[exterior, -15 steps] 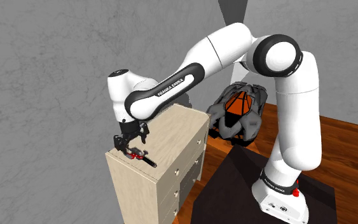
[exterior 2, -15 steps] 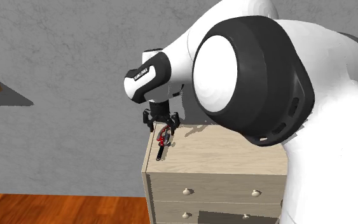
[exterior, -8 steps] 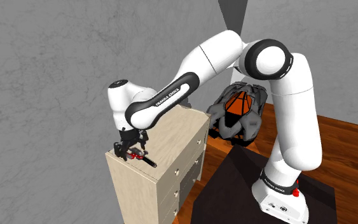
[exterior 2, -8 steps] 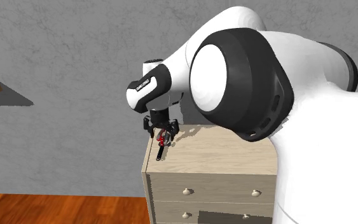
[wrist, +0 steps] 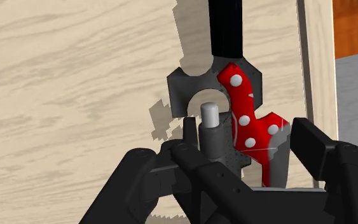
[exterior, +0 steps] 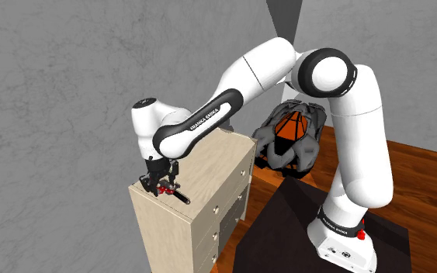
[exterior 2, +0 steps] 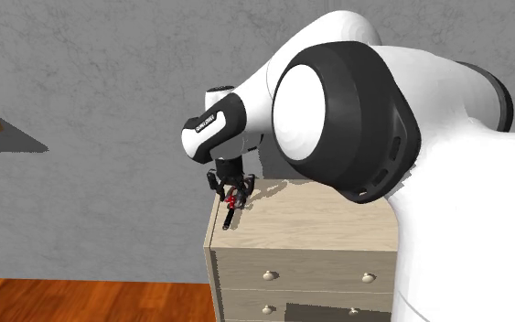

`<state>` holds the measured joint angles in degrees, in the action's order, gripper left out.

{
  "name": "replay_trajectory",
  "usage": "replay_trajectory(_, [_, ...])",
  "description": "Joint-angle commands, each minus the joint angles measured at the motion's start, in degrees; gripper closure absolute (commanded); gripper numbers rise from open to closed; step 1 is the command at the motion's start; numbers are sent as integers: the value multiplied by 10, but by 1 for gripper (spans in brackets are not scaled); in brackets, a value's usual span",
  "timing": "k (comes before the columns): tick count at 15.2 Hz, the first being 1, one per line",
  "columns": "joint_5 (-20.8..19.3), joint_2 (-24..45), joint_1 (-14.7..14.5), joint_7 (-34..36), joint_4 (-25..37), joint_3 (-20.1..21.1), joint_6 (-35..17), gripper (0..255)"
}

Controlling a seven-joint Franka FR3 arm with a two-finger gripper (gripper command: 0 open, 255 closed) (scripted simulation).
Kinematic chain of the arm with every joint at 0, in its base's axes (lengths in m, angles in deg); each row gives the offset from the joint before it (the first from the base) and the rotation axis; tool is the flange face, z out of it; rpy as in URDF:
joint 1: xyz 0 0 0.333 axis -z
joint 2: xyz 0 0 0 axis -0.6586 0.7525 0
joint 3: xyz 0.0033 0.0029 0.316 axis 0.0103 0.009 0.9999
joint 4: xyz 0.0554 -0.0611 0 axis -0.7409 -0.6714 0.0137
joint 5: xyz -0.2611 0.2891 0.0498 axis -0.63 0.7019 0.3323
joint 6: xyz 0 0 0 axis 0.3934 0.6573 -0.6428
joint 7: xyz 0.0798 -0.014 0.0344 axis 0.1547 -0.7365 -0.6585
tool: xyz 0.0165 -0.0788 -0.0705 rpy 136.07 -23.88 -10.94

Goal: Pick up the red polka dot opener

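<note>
The opener [exterior: 173, 191] lies on the near corner of a pale wooden dresser [exterior: 213, 159]. It has a red head with white dots [wrist: 243, 105], grey metal parts and a black handle [wrist: 225, 28]. My gripper [exterior: 160, 184] stands straight down over its head, touching the dresser top. In the wrist view my gripper [wrist: 244, 153] is shut on the head, with a black finger [wrist: 314, 143] against the red dotted part and the other finger on the grey metal side. From the second exterior view, the gripper [exterior 2: 230, 193] covers only the far end of the opener [exterior 2: 235, 205].
The opener sits close to the dresser top's edge [exterior 2: 211, 229], with drawers and knobs [exterior 2: 267, 274] below. A grey and orange bag [exterior: 289, 136] lies on the wood floor behind the dresser. A dark mat [exterior: 279, 225] lies under my stand [exterior: 341, 240]. A grey wall is behind.
The gripper came down onto the opener's head, and its fingers, open before, have closed on it. The opener lies where it was.
</note>
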<state>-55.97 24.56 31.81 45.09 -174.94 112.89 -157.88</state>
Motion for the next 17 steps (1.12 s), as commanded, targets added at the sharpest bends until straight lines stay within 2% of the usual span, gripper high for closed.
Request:
replay_trajectory(1, [0, 1, 0, 0, 0, -1, 0, 255])
replay_trajectory(4, [0, 1, 1, -1, -1, -1, -1, 255])
replay_trajectory(17, [27, -48, 9, -19, 35, 12, 80, 255])
